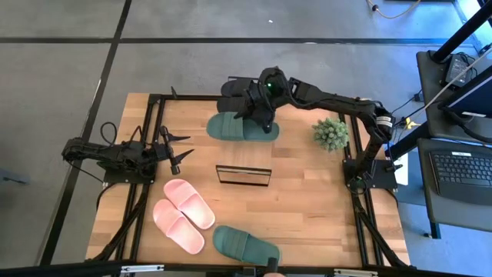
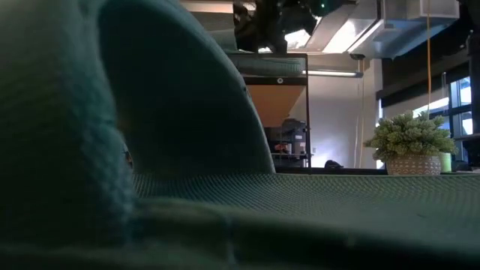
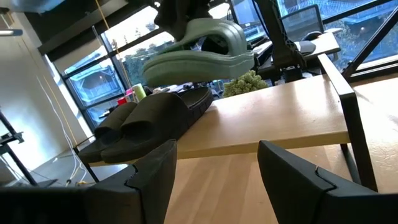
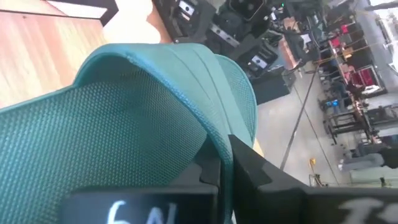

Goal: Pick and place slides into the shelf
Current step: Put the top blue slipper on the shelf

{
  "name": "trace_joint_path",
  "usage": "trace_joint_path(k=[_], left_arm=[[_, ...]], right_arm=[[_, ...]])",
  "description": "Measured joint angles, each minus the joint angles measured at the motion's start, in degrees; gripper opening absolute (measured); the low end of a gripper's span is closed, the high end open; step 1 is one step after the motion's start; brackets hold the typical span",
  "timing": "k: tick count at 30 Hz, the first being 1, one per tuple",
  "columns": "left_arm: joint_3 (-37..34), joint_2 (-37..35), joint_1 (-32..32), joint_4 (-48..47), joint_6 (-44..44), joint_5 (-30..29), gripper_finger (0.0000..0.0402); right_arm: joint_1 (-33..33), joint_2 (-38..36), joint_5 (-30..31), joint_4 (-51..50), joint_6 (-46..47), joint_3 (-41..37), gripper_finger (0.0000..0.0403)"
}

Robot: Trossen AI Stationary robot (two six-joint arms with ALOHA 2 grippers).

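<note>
The right gripper [image 1: 260, 104] clamps a dark green slide [image 1: 242, 127] by its strap, holding it raised beside the black pair [image 1: 234, 94] on the shelf [image 3: 273, 118], presumably for placement. The left gripper [image 1: 178, 150] waits, fingers partly apart.

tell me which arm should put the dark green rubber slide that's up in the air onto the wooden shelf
Right. The right gripper already clamps the dark green rubber slide by its strap, raised beside the black slides on the shelf. The left gripper waits open, empty, at the table's left side.
</note>
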Motion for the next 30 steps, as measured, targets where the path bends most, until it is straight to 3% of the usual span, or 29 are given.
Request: trace_joint_path(k=[12,30], left_arm=[[0.0,0.0,0.0,0.0,0.0,0.0,0.0217],[0.0,0.0,0.0,0.0,0.0,0.0,0.0217]], right_arm=[[0.0,0.0,-0.4,6.4,7.2,-6.8,0.0013],[-3.2,0.0,-0.7,13.4,7.2,-12.9,0.0013]])
